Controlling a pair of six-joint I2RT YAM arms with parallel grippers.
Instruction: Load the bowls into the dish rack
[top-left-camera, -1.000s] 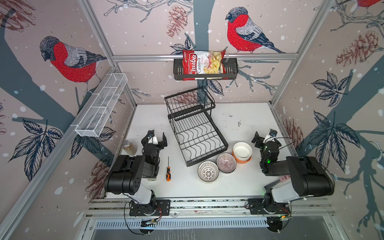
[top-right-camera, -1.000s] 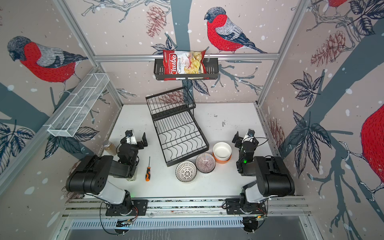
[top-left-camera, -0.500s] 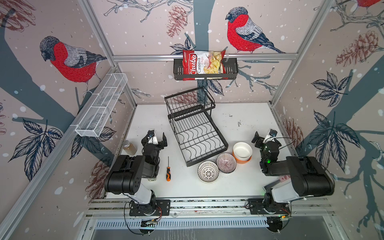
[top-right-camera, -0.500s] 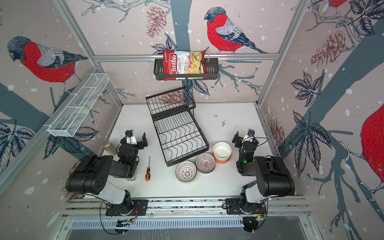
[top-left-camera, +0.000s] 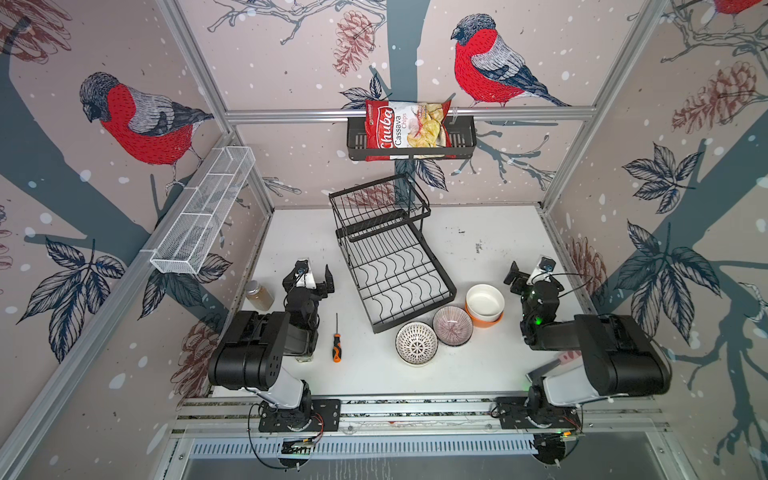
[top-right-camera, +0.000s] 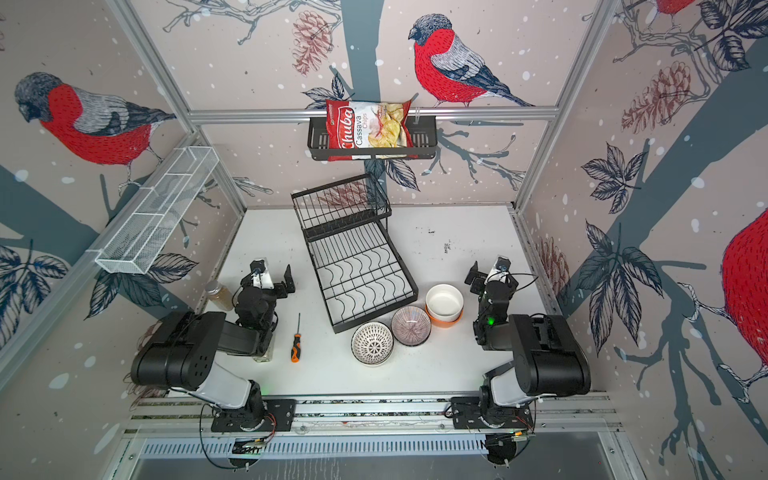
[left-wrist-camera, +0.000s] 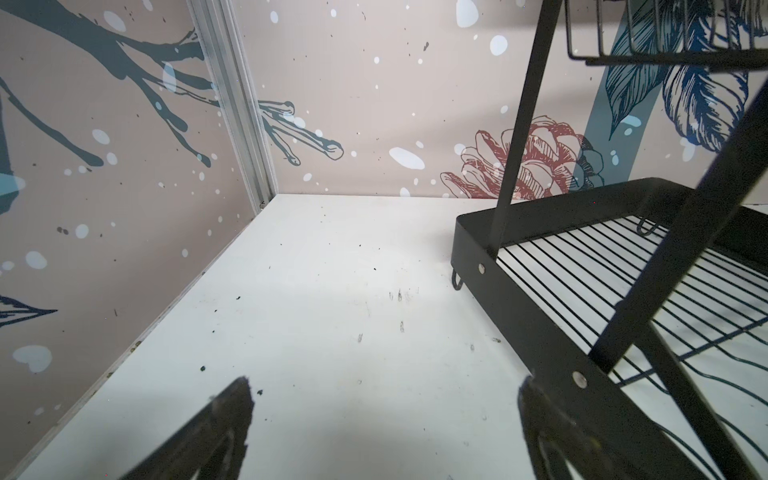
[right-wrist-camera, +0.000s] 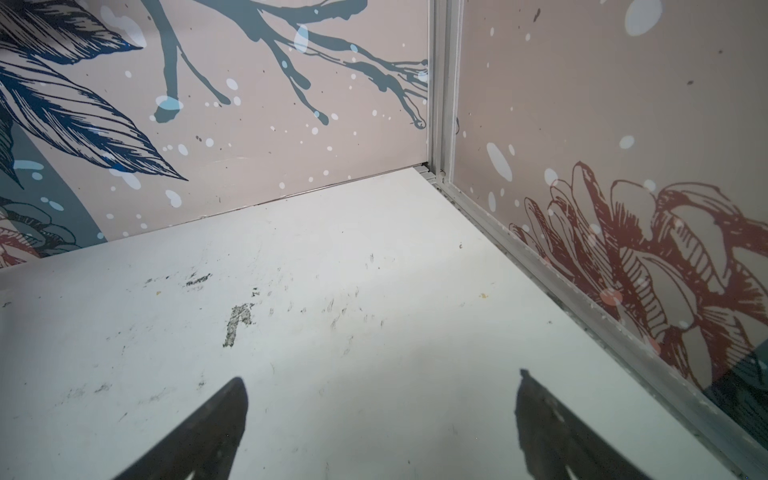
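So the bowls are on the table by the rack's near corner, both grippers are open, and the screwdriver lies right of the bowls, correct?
No. In both top views the screwdriver lies left of the bowls, between the left arm and the dish rack. The rest is right: left gripper and right gripper are open.

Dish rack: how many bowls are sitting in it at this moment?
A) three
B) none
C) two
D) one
B: both tiers of the dish rack are bare, and the white-and-orange bowl, the purple-striped bowl and the black-and-white bowl all stand on the table beside its near corner.
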